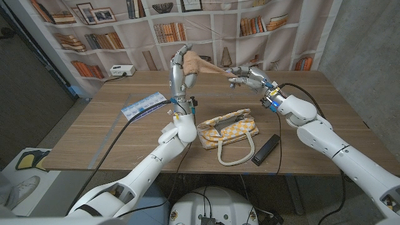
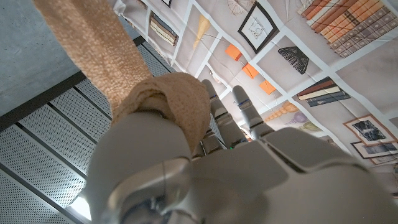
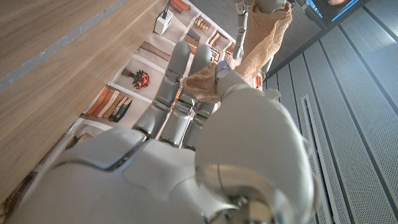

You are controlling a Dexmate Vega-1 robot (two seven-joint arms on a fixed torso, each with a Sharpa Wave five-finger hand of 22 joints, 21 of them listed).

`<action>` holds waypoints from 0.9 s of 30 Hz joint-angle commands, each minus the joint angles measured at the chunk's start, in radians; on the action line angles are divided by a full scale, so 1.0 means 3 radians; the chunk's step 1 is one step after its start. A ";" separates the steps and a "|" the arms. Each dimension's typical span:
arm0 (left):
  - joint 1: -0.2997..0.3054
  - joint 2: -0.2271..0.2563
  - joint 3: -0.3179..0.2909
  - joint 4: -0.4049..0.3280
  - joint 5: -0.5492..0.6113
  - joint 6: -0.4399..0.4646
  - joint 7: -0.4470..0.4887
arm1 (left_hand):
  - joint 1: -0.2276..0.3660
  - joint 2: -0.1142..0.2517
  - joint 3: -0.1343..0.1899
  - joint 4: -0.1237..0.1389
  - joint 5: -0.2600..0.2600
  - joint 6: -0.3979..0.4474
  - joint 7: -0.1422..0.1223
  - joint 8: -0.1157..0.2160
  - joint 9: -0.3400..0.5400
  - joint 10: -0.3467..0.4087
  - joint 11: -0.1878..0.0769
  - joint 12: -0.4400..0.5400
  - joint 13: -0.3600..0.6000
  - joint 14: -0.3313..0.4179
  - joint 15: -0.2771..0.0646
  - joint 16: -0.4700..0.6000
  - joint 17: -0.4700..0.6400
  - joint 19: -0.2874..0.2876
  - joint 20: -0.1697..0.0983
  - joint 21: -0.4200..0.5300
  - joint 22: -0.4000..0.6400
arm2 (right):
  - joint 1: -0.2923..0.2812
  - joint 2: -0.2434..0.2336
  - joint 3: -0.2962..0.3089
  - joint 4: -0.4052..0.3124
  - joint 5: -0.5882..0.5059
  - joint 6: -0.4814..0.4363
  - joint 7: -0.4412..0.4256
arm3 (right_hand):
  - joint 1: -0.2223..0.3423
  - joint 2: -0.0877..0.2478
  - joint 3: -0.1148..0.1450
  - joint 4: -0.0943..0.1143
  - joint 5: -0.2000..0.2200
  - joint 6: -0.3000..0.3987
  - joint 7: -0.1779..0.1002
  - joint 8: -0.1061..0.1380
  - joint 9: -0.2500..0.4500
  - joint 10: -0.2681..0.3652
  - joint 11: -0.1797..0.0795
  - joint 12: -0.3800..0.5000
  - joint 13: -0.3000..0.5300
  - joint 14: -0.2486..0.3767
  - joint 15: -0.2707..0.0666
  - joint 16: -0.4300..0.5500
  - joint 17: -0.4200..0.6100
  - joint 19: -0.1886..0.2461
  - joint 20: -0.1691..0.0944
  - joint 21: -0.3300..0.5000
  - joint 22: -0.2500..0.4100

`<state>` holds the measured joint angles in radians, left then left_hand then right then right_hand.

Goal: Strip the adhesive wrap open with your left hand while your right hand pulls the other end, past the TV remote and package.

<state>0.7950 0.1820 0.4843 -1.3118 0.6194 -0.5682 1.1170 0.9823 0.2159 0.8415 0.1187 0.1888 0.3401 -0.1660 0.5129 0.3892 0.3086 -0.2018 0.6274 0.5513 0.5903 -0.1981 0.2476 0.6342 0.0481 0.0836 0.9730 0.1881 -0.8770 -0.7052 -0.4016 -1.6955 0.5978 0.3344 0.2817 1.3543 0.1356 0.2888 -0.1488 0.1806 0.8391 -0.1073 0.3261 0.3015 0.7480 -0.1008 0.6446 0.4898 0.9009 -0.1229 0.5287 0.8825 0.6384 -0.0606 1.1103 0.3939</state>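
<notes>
The left hand (image 1: 180, 64), raised at upper centre of the head view, grips a tan wrap roll (image 1: 199, 62). The wrap's strip stretches rightward to the right hand (image 1: 247, 77), which pinches its end. Below, on the worktop (image 1: 100, 134), lie a checked bag (image 1: 229, 129) and a remote (image 1: 265, 149).

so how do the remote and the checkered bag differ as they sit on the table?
The remote is black, slim and rigid; the checkered bag is yellow and white, soft and slumped. The remote is the smaller footprint; the bag is much broader, with a cream handle looping toward the table's near edge. The remote lies on the robot's right of the bag, angled. Both rest on the wooden table, under neither hand.
</notes>
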 commanded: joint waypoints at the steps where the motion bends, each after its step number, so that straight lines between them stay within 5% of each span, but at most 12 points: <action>1: 0.0048 -0.0106 -0.0202 0.0074 0.0219 -0.0041 0.0000 | -0.0001 -0.0017 0.0003 0.0031 -0.0001 -0.0040 -0.0001 -0.0029 -0.0003 -0.0017 0.0010 -0.0037 -0.0019 -0.0085 -0.0061 -0.0007 -0.0005 -0.0008 0.0000 0.0024 0.0003 | -0.0123 -0.0090 0.0134 -0.0124 -0.0006 0.0065 -0.0133 | 0.0019 0.0007 0.0025 -0.0003 -0.0018 0.0010 -0.0013 -0.0022 0.0009 -0.0004 -0.0012 0.0010 0.0011 0.0037 -0.0369 -0.0017 0.0016 -0.0007 -0.0478 0.0030 -0.0006; 17: 0.0062 -0.0257 -0.0405 0.0163 0.0395 -0.0090 0.0000 | -0.0027 -0.0017 -0.0018 0.0054 -0.0004 -0.0075 -0.0003 -0.0052 -0.0038 0.0002 0.0020 -0.0128 -0.0087 -0.0066 -0.0070 0.0008 -0.0016 -0.0017 0.0002 0.0042 -0.0006 | -0.0260 -0.0139 0.0272 -0.0161 0.0016 0.0148 -0.0237 | 0.0015 0.0003 0.0035 -0.0001 -0.0019 0.0015 -0.0024 -0.0060 0.0003 -0.0014 -0.0008 -0.0001 0.0022 0.0056 -0.0369 -0.0066 0.0049 -0.0045 -0.0477 0.0100 -0.0051; 27: 0.0102 -0.0567 -0.0826 0.0191 0.0693 -0.0210 0.0000 | -0.0028 -0.0019 -0.0022 0.0041 -0.0005 -0.0124 -0.0004 -0.0076 -0.0061 -0.0045 0.0018 -0.0208 -0.0127 -0.0110 -0.0062 -0.0008 -0.0025 -0.0029 0.0003 0.0051 -0.0010 | -0.0341 -0.0127 0.0346 -0.0153 0.0023 0.0213 -0.0323 | 0.0013 0.0000 0.0041 -0.0001 -0.0020 0.0027 -0.0024 -0.0077 0.0000 -0.0007 -0.0010 -0.0008 0.0020 0.0067 -0.0370 -0.0093 0.0069 -0.0063 -0.0475 0.0142 -0.0078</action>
<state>0.8161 0.0858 0.3372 -1.2644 0.7360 -0.5970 1.1170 0.9777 0.2113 0.8355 0.1329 0.1887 0.3101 -0.1684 0.4951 0.3709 0.3015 -0.1947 0.5721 0.5140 0.5798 -0.1983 0.2477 0.6253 0.0481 0.0838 0.9839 0.1859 -0.9475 -0.7400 -0.3283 -1.7374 0.6002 0.3833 0.2083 1.3543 0.1356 0.2941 -0.1488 0.1806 0.8430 -0.1110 0.3069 0.3017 0.7439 -0.1041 0.6410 0.4944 0.9103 -0.1249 0.5026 0.8989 0.6259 -0.0589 1.1450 0.3708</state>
